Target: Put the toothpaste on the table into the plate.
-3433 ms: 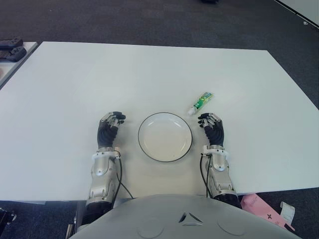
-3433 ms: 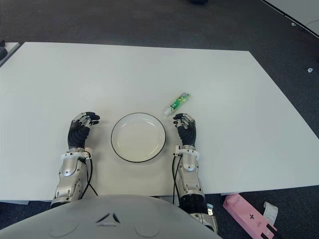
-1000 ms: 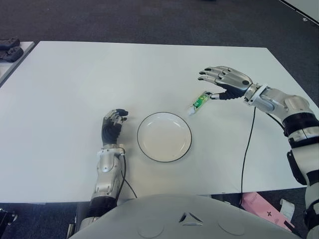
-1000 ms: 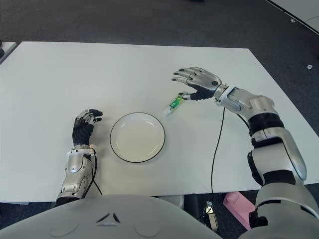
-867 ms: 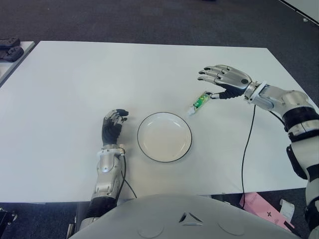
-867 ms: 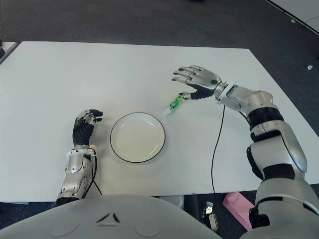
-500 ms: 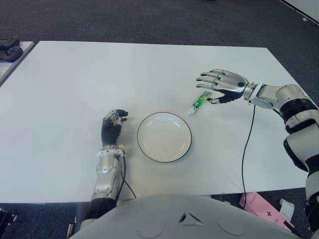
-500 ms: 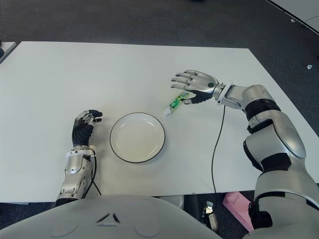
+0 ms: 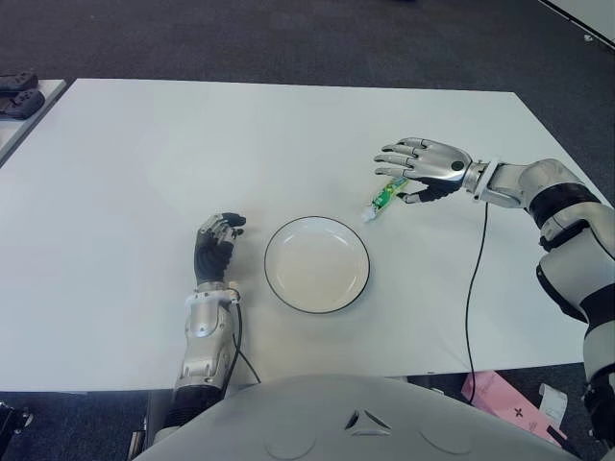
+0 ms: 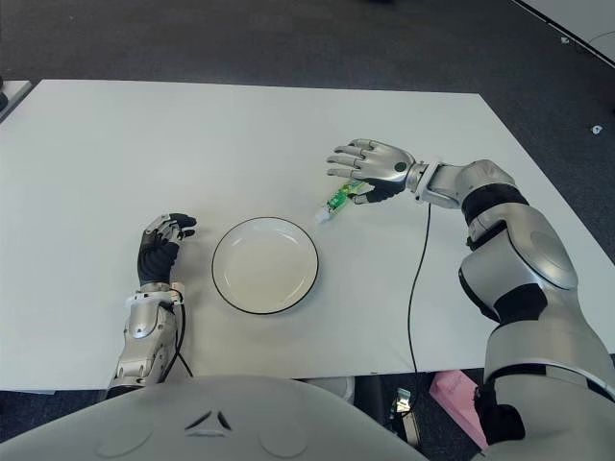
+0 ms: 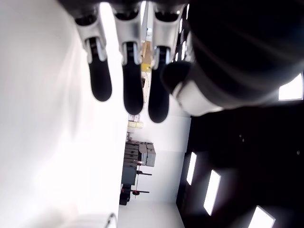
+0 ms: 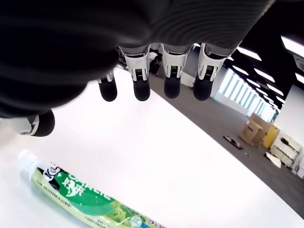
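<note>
Left eye view: left robot hand point(image 9: 215, 248), fingers loosely curled and holding nothing, at the plate's 9 o'clock. Plate point(image 9: 317, 264) on the white table point(image 9: 144, 163). Toothpaste point(image 9: 382, 198) lies on the table at the plate's 1 o'clock. Right robot hand point(image 9: 420, 169), fingers spread and holding nothing, above the tube's far end.

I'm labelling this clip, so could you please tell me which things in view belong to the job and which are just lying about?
Job:
- toothpaste, flat on the white table
- plate, empty
- right robot hand, open over the tube
- left robot hand, idle left of the plate

Lying about:
- pink box on the floor
</note>
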Controlling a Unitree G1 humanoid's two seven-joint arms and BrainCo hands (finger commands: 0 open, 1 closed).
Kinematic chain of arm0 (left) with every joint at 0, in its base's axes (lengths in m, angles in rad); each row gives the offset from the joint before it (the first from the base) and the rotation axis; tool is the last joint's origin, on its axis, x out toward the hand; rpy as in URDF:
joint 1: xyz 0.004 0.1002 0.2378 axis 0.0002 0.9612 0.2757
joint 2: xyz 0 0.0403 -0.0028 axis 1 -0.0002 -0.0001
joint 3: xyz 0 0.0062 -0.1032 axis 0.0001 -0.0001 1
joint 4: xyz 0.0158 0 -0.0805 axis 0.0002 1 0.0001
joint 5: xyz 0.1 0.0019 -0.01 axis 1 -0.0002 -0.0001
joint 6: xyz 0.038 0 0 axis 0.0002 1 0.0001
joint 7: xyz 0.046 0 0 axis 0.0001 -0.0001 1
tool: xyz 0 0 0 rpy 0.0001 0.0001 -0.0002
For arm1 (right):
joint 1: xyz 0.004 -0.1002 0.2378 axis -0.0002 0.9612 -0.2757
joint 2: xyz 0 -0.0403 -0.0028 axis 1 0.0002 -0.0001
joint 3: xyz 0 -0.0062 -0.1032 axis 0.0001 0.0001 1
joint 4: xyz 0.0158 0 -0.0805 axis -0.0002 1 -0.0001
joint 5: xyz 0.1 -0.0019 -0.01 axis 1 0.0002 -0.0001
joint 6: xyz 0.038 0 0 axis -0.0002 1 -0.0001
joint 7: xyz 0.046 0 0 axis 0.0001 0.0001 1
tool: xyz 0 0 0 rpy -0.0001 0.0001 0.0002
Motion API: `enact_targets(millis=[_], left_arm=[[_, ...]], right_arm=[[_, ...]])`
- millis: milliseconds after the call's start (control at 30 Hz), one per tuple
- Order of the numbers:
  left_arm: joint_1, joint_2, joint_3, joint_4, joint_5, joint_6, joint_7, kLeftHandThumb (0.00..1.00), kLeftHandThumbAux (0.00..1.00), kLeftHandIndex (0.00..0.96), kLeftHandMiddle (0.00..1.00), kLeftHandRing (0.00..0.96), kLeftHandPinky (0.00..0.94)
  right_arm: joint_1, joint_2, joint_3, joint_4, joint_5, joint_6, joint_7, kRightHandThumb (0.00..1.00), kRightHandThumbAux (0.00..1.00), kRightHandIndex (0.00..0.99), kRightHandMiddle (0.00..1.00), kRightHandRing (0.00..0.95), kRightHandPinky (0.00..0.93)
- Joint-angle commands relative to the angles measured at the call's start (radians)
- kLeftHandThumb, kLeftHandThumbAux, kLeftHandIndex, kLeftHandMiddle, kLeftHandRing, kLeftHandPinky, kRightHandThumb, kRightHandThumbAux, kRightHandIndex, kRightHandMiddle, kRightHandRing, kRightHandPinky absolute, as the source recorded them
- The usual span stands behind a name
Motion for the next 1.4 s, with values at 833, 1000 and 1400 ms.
enact_targets(millis=[833, 1000, 1400], left_arm=[[0.089, -0.057, -0.006, 0.003, 0.003, -0.005, 0.027, 0.709, 0.724, 0.423, 0.435, 0.386, 0.382], [0.109, -0.055, -0.004, -0.002, -0.005, -0.018, 0.021, 0.711, 0.724, 0.423, 0.433, 0.381, 0.375], [0.151, -0.06, -0.002, -0.034, -0.013, -0.014, 0.03, 0.711, 0.723, 0.424, 0.437, 0.39, 0.387]], right_arm=[[0.018, 0.123, 0.108, 0.136, 0.027, 0.112, 0.121, 0.562, 0.188, 0.0, 0.0, 0.0, 0.0], [0.037, 0.152, 0.108, 0.162, 0.036, 0.162, 0.157, 0.567, 0.172, 0.0, 0.0, 0.0, 0.0], [0.071, 0.187, 0.106, 0.19, 0.056, 0.235, 0.218, 0.566, 0.148, 0.0, 0.0, 0.0, 0.0]])
